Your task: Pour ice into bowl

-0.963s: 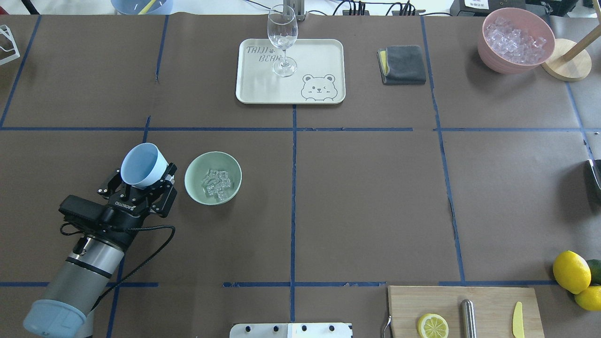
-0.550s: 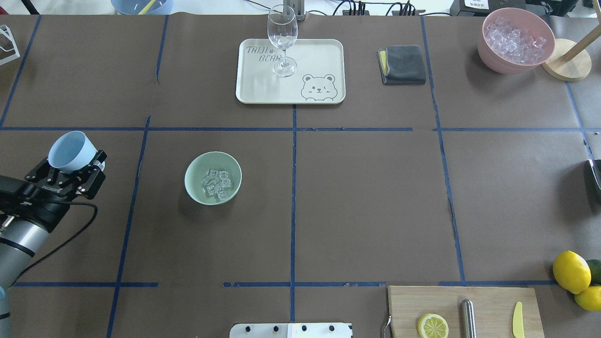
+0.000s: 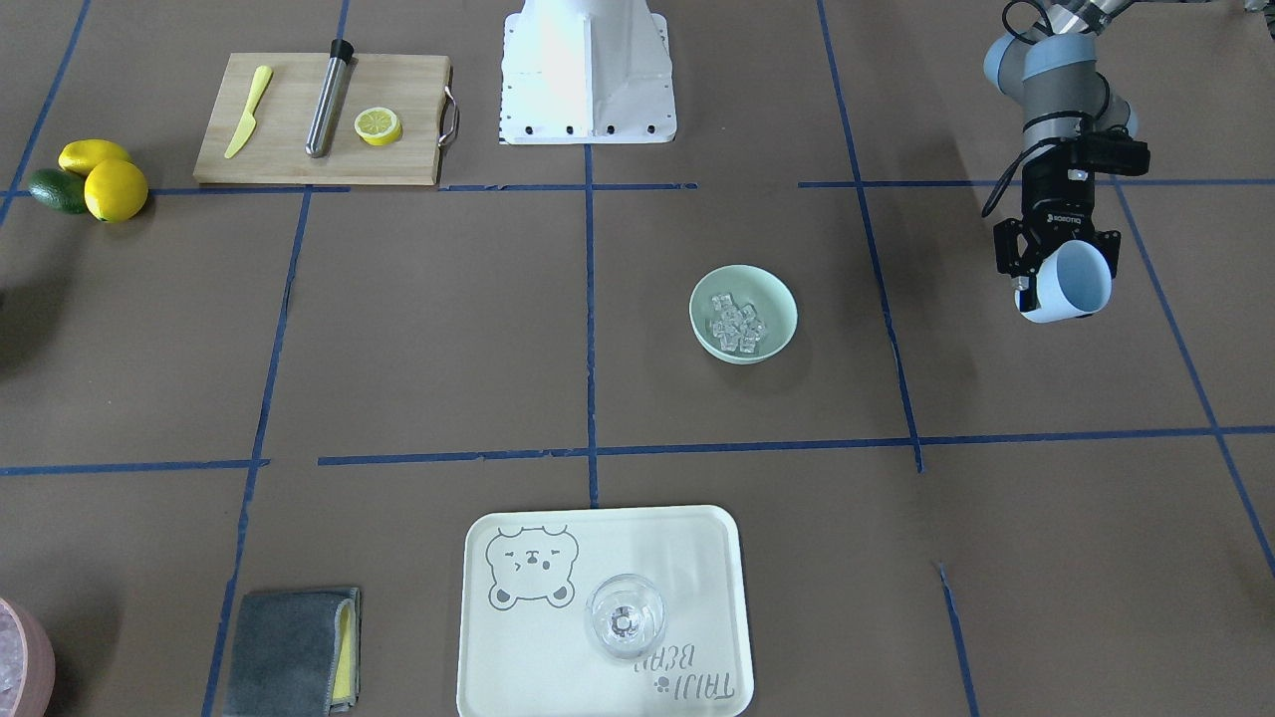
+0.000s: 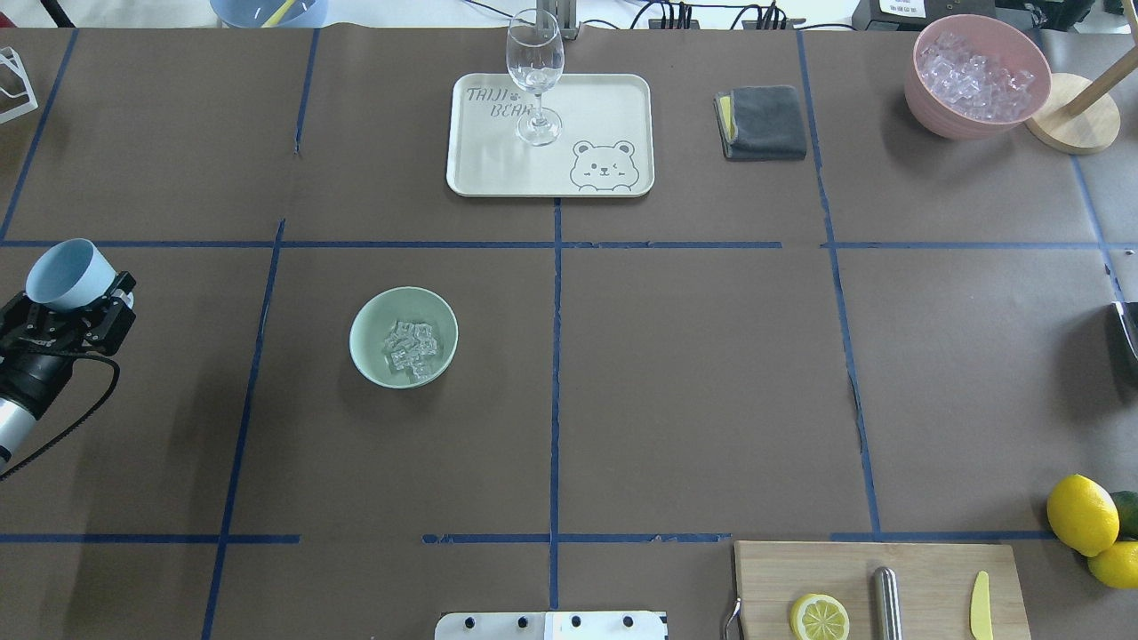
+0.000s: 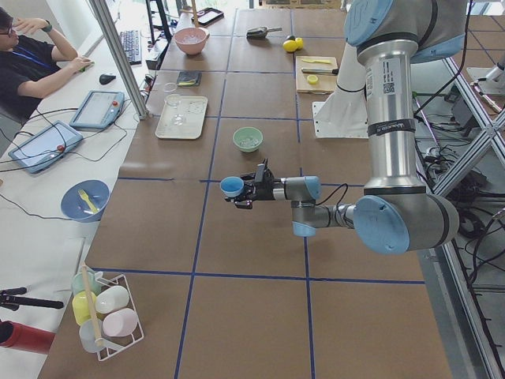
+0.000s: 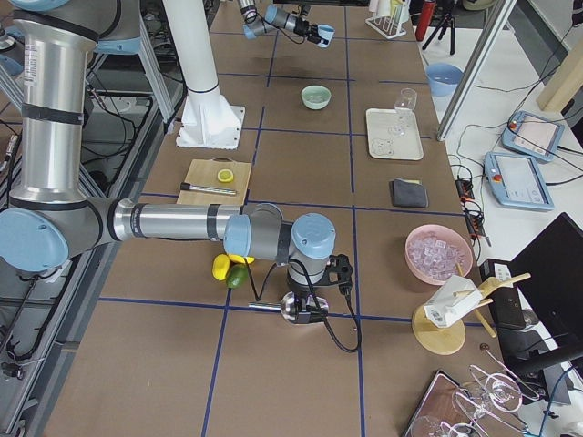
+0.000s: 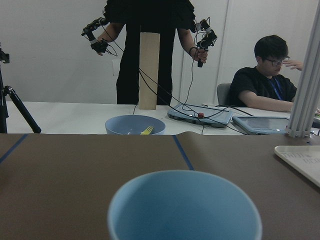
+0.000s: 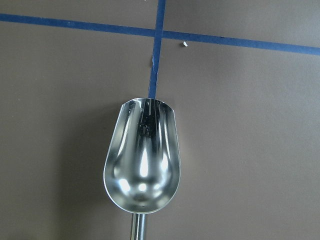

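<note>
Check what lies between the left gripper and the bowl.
Only bare brown table cover crossed by one blue tape line separates the left gripper, holding the light blue cup, from the bowl; overhead view.

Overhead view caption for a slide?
Left gripper holds the light blue cup at far left; ice cubes lie in the mint-green bowl.

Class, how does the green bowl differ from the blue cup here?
The green bowl rests on the table holding ice; the blue cup is held upright and empty in the left gripper. The bowl is wider and shallower than the cup. Both are round, plain pastel vessels.
</note>
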{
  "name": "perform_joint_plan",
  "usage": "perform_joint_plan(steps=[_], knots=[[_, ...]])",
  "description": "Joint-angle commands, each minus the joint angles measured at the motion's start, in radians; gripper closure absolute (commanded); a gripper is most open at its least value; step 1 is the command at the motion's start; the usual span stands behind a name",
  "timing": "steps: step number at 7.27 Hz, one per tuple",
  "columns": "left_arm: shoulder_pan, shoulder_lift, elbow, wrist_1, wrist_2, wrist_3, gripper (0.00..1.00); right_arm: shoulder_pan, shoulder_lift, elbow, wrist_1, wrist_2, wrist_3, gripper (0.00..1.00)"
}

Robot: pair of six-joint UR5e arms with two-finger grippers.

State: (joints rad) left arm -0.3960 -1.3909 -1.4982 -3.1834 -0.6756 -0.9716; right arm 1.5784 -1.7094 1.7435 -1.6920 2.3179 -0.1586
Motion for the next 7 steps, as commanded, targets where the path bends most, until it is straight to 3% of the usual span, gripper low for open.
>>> perform_joint_plan(steps=[1, 3, 4, 7], knots=[[0.000, -0.013, 0.074, 0.002, 0.028, 0.004, 1.00, 0.000, 0.005, -0.001, 0.000, 0.000, 0.001, 0.00], [0.008, -0.028, 0.114, 0.017, 0.027, 0.013, 1.00, 0.000, 0.005, 0.001, 0.000, 0.000, -0.001, 0.00], [0.009, -0.030, 0.118, 0.017, 0.024, 0.013, 0.90, 0.002, 0.005, 0.001, 0.000, 0.000, -0.001, 0.00], [0.014, -0.094, 0.179, 0.017, 0.028, -0.004, 0.83, 0.000, 0.005, 0.001, 0.000, 0.000, -0.002, 0.00]])
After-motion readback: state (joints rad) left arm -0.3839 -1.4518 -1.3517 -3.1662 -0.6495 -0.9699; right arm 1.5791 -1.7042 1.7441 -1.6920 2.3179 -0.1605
